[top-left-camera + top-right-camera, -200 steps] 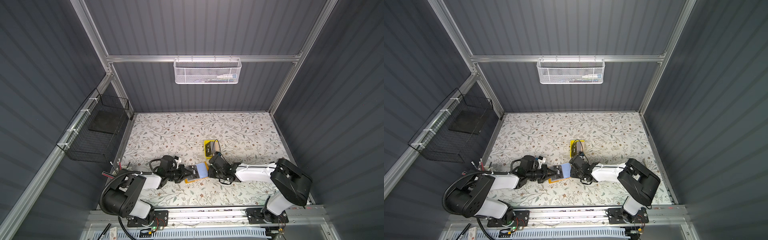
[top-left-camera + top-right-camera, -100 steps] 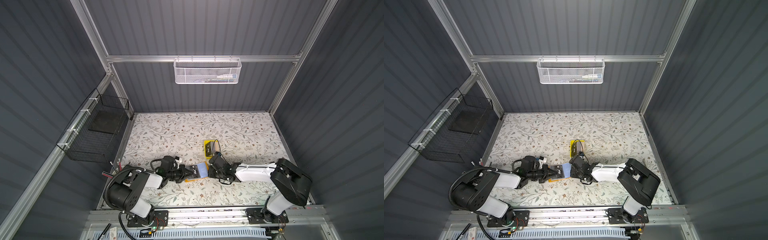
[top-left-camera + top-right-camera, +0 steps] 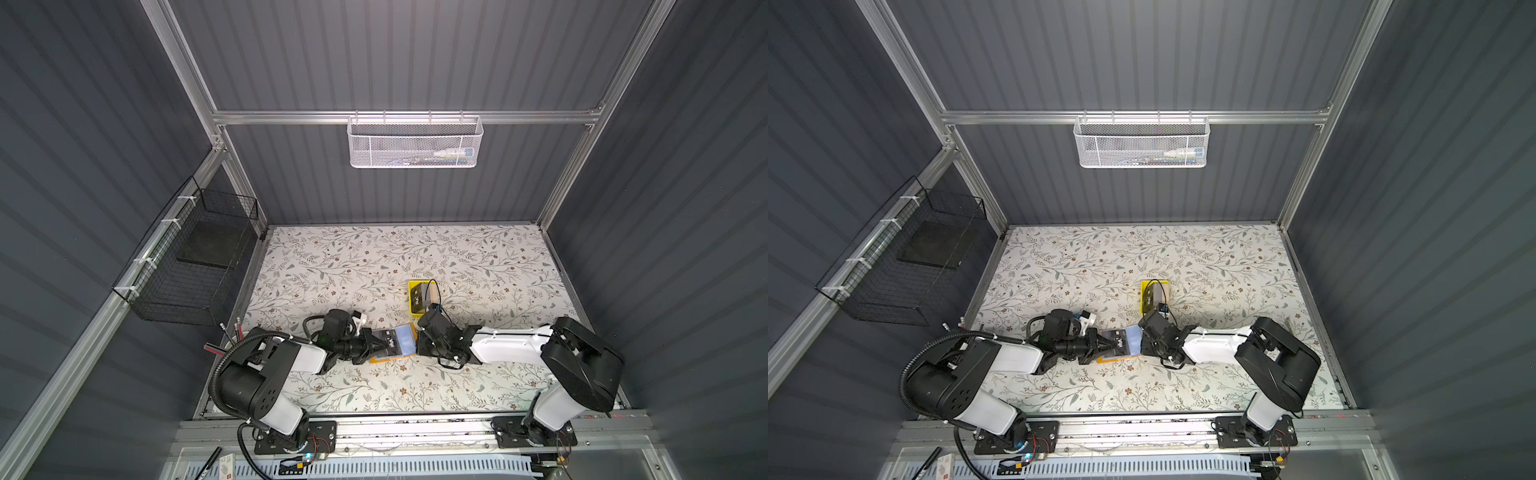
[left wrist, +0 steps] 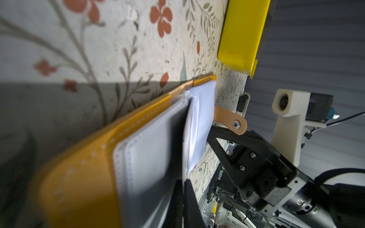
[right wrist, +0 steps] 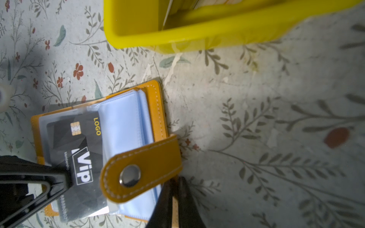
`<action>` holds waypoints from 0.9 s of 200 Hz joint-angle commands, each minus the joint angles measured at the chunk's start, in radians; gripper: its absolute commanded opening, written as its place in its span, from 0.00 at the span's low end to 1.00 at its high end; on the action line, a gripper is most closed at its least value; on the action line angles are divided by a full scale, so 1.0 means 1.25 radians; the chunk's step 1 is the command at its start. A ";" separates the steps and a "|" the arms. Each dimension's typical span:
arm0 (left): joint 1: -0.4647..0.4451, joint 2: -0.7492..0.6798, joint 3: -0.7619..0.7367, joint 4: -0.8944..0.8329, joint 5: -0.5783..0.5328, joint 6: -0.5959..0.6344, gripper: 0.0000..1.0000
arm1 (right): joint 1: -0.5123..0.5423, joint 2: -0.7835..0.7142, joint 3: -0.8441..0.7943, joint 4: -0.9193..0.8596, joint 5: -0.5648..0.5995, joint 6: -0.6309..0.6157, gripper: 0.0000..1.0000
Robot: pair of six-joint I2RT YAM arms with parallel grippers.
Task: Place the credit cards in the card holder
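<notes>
1. We see the black VIP card [image 5: 79, 156] lying on the left half of the open card holder [image 5: 156, 106]. Its chip end looks hazy under a clear sleeve. Its numbered end sticks out past that sleeve.
2. The left gripper [image 5: 68, 177] is pinched shut on the card's long edge. In its own wrist view the fingers [image 4: 190, 201] press together on the dark card.
3. The card holder lies flat on the floral table [image 3: 353, 266], front and centre. It sits between the two grippers in both top views.
4. Its bluish sleeve pages [image 5: 122, 126] fan over the right half. The snap strap [image 5: 142, 167] curls across them with its metal button facing up.
5. The right gripper [image 5: 175, 187] sits at the holder's outer edge, just under the strap. Its jaws are almost together with a thin tan strip between them, so we read it as clamped on the holder's cover.
6. The yellow tray [image 5: 197, 37] stands just beyond the holder towards the back wall, not touching it. The other cards [image 3: 423, 296] stand on edge inside it.
</notes>
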 commanded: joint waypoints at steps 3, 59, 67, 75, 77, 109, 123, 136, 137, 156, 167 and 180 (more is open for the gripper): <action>-0.005 0.013 0.019 -0.044 0.026 0.029 0.00 | 0.008 0.014 -0.015 -0.082 0.012 -0.002 0.12; -0.006 0.018 0.056 -0.091 0.055 0.076 0.00 | 0.022 -0.055 -0.028 -0.094 0.036 0.010 0.19; -0.006 0.017 0.061 -0.099 0.065 0.084 0.00 | 0.023 -0.073 -0.030 -0.095 0.044 0.010 0.19; -0.006 0.015 0.061 -0.105 0.070 0.086 0.00 | 0.022 -0.089 -0.028 -0.102 0.052 0.008 0.19; -0.006 0.013 0.063 -0.108 0.072 0.089 0.00 | 0.023 -0.091 -0.028 -0.104 0.053 0.007 0.19; -0.006 -0.018 0.080 -0.186 0.074 0.130 0.00 | 0.019 -0.105 -0.005 -0.119 0.045 -0.013 0.19; -0.006 -0.028 0.082 -0.203 0.072 0.135 0.00 | 0.019 -0.095 0.000 -0.097 0.021 -0.027 0.19; -0.006 -0.034 0.082 -0.209 0.071 0.135 0.00 | 0.019 -0.081 0.006 -0.082 0.003 -0.033 0.19; -0.006 -0.036 0.081 -0.209 0.071 0.135 0.00 | 0.019 -0.078 0.008 -0.082 0.002 -0.034 0.19; -0.006 -0.040 0.079 -0.213 0.068 0.137 0.00 | 0.022 -0.053 0.020 -0.066 -0.025 -0.046 0.18; -0.006 -0.039 0.076 -0.211 0.068 0.136 0.00 | 0.023 -0.042 0.025 -0.061 -0.035 -0.050 0.18; -0.006 -0.040 0.075 -0.210 0.067 0.136 0.00 | 0.025 -0.025 0.033 -0.072 -0.030 -0.050 0.18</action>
